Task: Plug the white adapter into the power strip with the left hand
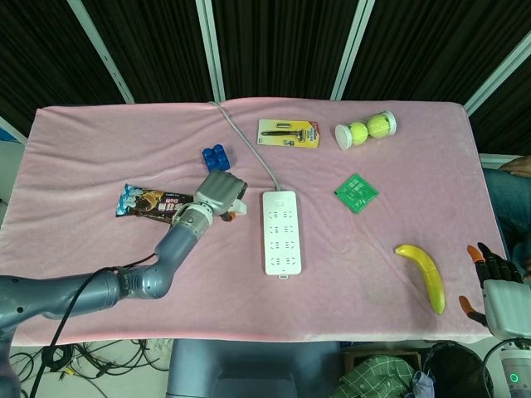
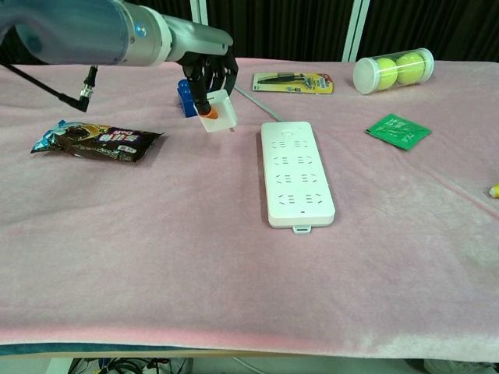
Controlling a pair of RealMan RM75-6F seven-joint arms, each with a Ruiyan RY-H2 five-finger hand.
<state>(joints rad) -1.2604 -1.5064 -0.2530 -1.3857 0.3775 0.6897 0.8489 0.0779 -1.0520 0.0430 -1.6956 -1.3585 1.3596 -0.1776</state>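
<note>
The left arm was a rounded tube of blue-grey metallic shell, ending in a paler silver wrist ring. A thin black cable ran along it to a small angled plug. The left hand had a light grey back and dark fingers with orange tips. The right hand showed a pale grey boxy back, black fingers tipped orange, and what seemed a small green light below.
</note>
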